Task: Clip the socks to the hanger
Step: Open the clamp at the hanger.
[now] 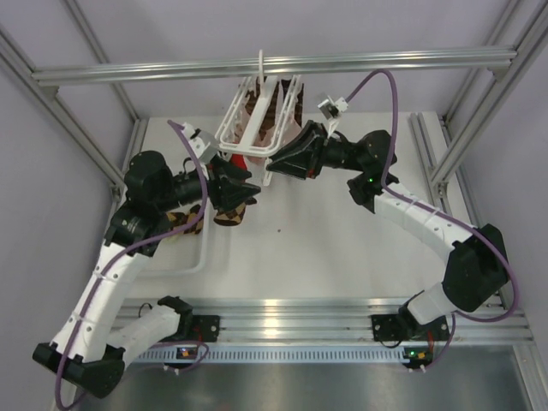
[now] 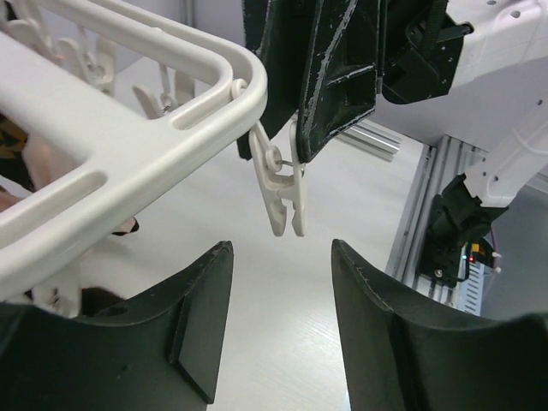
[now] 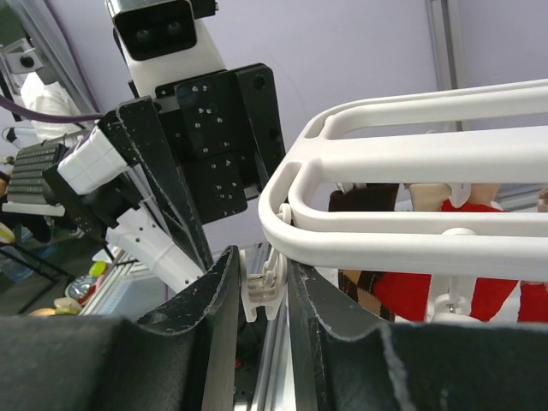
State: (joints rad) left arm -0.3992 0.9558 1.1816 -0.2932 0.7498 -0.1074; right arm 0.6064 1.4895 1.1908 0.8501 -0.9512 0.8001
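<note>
Step in hand: the corner clip (image 3: pixel 261 291) is being readied for a sock; no sock is presented to it yet.
Right gripper (image 3: pixel 265 265): clenched on the clip's upper tabs; the clip's lower ends appear slightly apart.
Left gripper (image 2: pixel 279 282): released, nothing held, fingers spread just below the clip.
Hanger (image 1: pixel 229 128): hung by its hook from the overhead rail (image 1: pixel 274 64).
Socks (image 1: pixel 231 216): checked fabric is seen on the table (image 1: pixel 342 248) beneath the left gripper.
Next move: a sock is probably to be picked up and its edge raised into the clip while the clip is squeezed harder.
</note>
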